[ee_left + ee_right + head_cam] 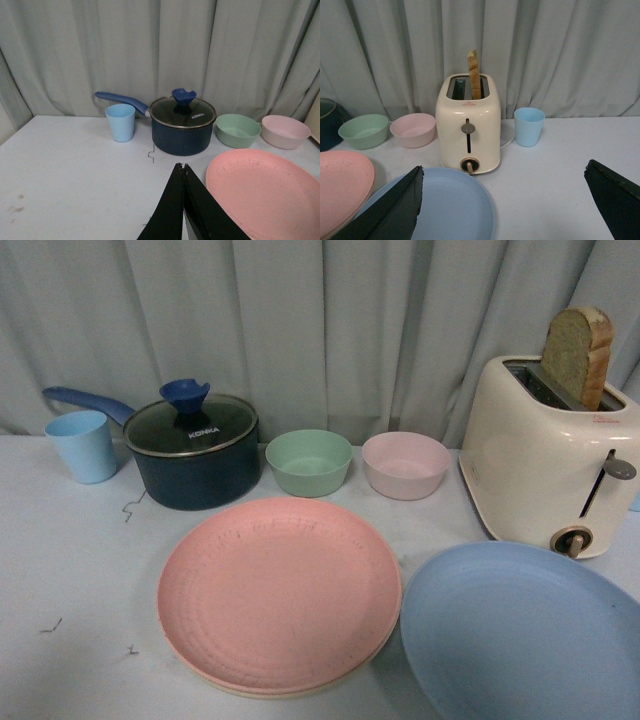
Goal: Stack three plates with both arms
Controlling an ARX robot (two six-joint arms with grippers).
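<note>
Centrally on the pale grey worktop, the large round matte pink plastic plate is seen lying flat on the cream-beige plastic plate, of which only a thin rim is exposed along the near edge. The large round light blue plastic plate is noted alone on the worktop, just right of that pair; whether the rims touch cannot be told.

Left gripper: black jaws pressed together, nothing held, positioned over the worktop just beside the pink plate.

Right gripper: jaws spread wide, nothing between them, the light blue plate partly below.

Behind the plates, a small green bowl and a small pink bowl are set side by side, apart. To the left, a dark blue saucepan with a glass lid is recorded, with a light blue cup beside its handle. To the right, a cream toaster is seen, a slice of brown bread upright in its slot. A second light blue cup is noted on the toaster's far side from the bowls. A grey curtain is hung behind.
</note>
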